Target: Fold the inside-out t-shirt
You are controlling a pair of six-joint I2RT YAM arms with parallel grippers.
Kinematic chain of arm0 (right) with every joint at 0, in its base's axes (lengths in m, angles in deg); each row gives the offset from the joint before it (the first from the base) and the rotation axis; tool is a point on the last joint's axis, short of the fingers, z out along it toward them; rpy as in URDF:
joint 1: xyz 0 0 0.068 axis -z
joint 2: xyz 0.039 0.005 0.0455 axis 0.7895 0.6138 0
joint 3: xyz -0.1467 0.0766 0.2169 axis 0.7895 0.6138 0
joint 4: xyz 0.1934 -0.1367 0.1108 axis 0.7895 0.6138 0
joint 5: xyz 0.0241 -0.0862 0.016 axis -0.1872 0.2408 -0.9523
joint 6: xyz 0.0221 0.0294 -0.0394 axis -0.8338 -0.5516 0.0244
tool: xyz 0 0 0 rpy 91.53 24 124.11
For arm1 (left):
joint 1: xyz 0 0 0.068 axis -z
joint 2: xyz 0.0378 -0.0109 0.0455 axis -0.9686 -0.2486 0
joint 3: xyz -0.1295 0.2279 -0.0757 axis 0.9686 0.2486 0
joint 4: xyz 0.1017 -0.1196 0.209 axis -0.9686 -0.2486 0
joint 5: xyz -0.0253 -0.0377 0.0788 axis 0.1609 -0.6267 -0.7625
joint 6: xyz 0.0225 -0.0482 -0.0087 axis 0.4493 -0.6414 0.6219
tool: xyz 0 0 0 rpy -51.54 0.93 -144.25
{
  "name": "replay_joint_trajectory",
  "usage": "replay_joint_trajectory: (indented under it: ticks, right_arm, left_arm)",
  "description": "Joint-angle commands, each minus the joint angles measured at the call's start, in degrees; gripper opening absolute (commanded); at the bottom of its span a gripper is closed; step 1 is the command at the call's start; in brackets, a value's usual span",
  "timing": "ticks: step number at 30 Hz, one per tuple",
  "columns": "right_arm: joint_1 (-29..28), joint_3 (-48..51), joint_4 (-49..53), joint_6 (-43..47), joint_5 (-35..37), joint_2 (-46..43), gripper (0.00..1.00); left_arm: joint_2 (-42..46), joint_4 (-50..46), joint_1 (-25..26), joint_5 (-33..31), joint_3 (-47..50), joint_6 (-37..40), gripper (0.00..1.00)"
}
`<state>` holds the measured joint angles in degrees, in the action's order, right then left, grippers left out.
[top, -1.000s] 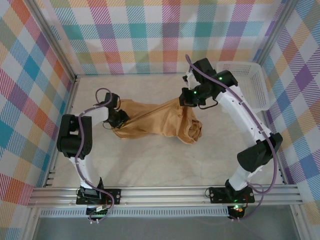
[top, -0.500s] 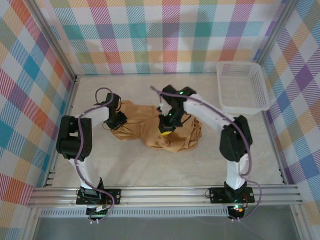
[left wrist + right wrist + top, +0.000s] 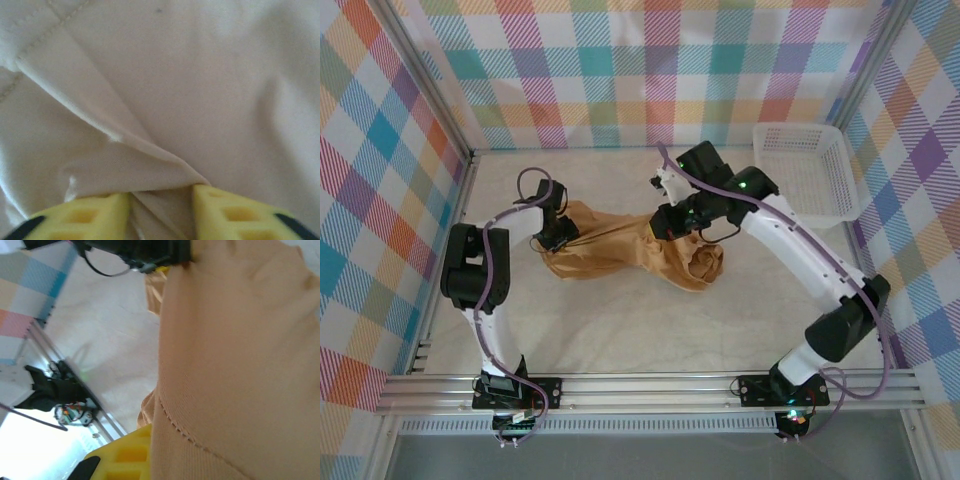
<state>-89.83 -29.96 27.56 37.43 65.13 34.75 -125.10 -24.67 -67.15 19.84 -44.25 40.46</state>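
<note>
The inside-out t-shirt point(image 3: 620, 250) is a tan heap in the middle of the table, pulled into a ridge between the two arms, with a bunched lump point(image 3: 705, 265) at its right end. My left gripper point(image 3: 560, 237) sits at its left end. In the left wrist view that gripper point(image 3: 162, 202) has its yellow fingers point(image 3: 90, 217) apart, with a loose fold of cloth point(image 3: 150, 145) lying between them. My right gripper point(image 3: 670, 218) is shut on the shirt's upper right part. In the right wrist view the cloth point(image 3: 235, 355) drapes over one yellow finger point(image 3: 125, 455) and hides the other.
A white mesh basket point(image 3: 812, 168) stands at the back right corner. Plaid walls enclose the table on three sides. An aluminium rail point(image 3: 650, 385) runs along the near edge. Pale bare tabletop point(image 3: 640, 330) lies in front of the shirt.
My right gripper went left over the shirt's middle, then partway back toward the far side, drawing the cloth out again. The left gripper's jaws have widened; its arm has barely moved.
</note>
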Motion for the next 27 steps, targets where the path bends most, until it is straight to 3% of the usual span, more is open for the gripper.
replay_joint_trajectory:
  ticks: [1, 3, 6, 9, 13, 17, 21, 25, 27]
  right_arm:
    - [2.45, 5.98, -4.85, 2.51, -7.43, 1.83, 0.00]
    - [4.01, 9.63, -7.51, 1.92, -9.26, 2.58, 0.00]
    - [6.04, 13.35, -10.67, 1.06, -12.76, 3.98, 0.00]
    - [7.38, 16.76, -14.77, 0.50, -15.21, 4.31, 0.00]
    - [9.22, 18.75, -17.42, -0.34, -15.83, 5.17, 0.00]
    - [11.98, 19.74, -19.03, -1.63, -15.51, 6.23, 0.00]
    - [13.92, 20.36, -21.30, -3.14, -15.59, 6.63, 0.00]
    - [14.09, 19.97, -22.30, -4.21, -16.54, 7.45, 0.00]
    - [14.10, 19.86, -22.62, -4.76, -17.03, 7.81, 0.00]
  left_arm:
    - [6.43, 0.18, 0.66, 3.15, 2.78, 1.78, 0.58]
    - [10.14, 3.20, 1.28, 8.46, 3.53, 2.89, 0.70]
    - [12.02, 10.05, 1.78, 22.31, 4.85, 2.98, 0.84]
    - [8.99, 16.67, 3.87, 33.78, 3.90, 0.12, 0.88]
    - [4.04, 22.40, 8.28, 41.21, 3.71, -4.25, 0.89]
    - [1.90, 27.85, 10.26, 43.94, 6.82, -10.02, 0.92]
    - [1.15, 32.03, 12.10, 41.11, 10.72, -17.62, 1.00]
    - [-2.87, 27.33, 15.69, 35.68, 7.87, -16.98, 1.00]
    - [-5.69, 26.82, 17.21, 34.40, 6.28, -17.24, 0.94]
